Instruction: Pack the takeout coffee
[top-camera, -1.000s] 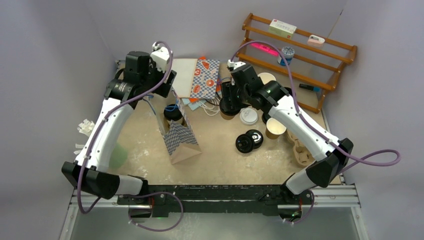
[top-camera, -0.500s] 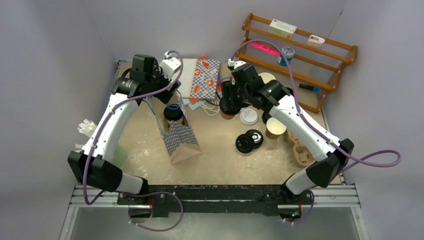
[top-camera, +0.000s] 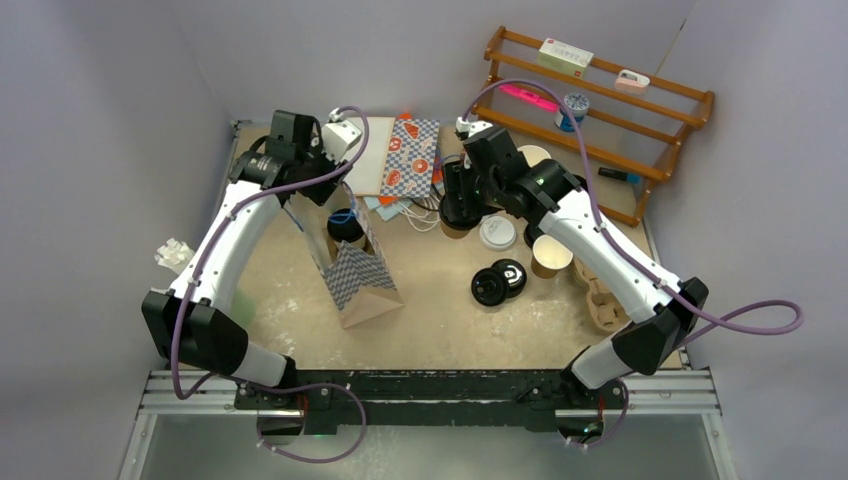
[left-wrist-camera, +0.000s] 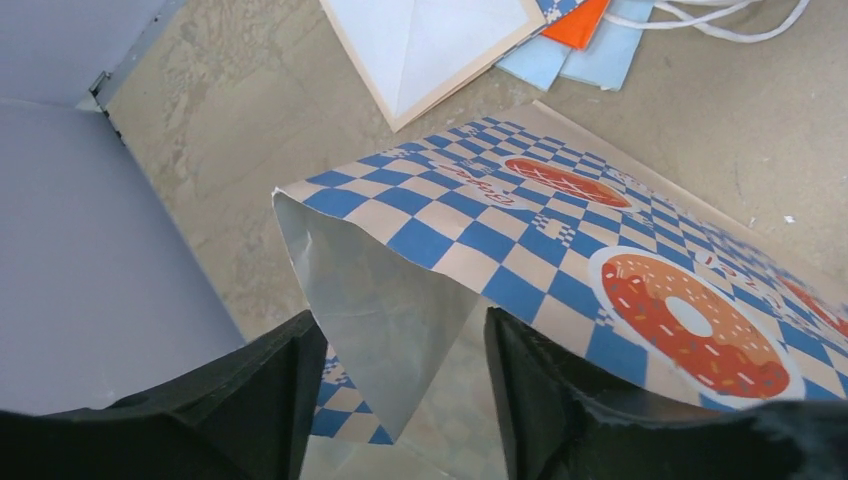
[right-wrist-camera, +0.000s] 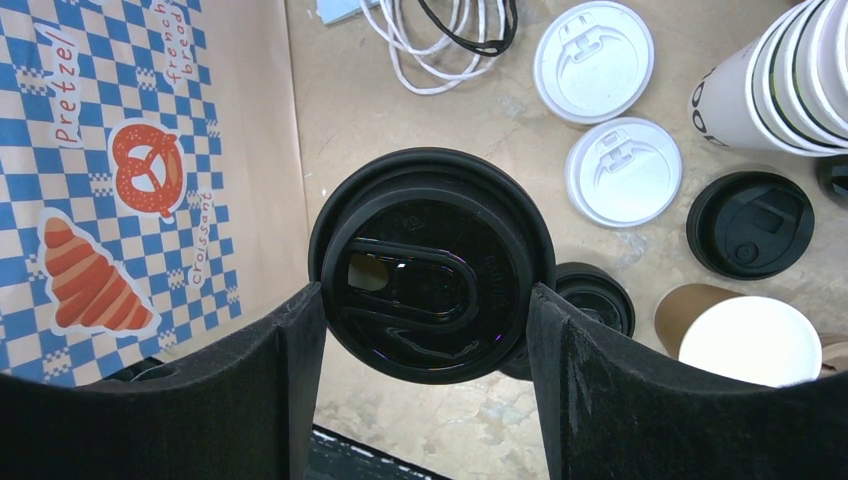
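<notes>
Right gripper (right-wrist-camera: 424, 295) clamps a takeout coffee cup (right-wrist-camera: 432, 250) by its sides, black sip lid facing up — white lids (right-wrist-camera: 622, 170) lie at the cup's one o'clock, a stack of lidless white cups (right-wrist-camera: 780, 80) at two o'clock and the pretzel-print side of a standing bag (right-wrist-camera: 100, 150) at ten o'clock. Seen from overhead, this blue-checked doughnut-print bag (top-camera: 355, 280) stands open at the cup's eight o'clock, apart from it, with a second lidded cup (top-camera: 345, 226) inside. Left gripper (left-wrist-camera: 400, 330) sits at the twelve o'clock rim of that bag, jaws parted (a white-lined corner of the mouth lies between its fingers (left-wrist-camera: 270, 390), though whether they press the paper cannot be told).
</notes>
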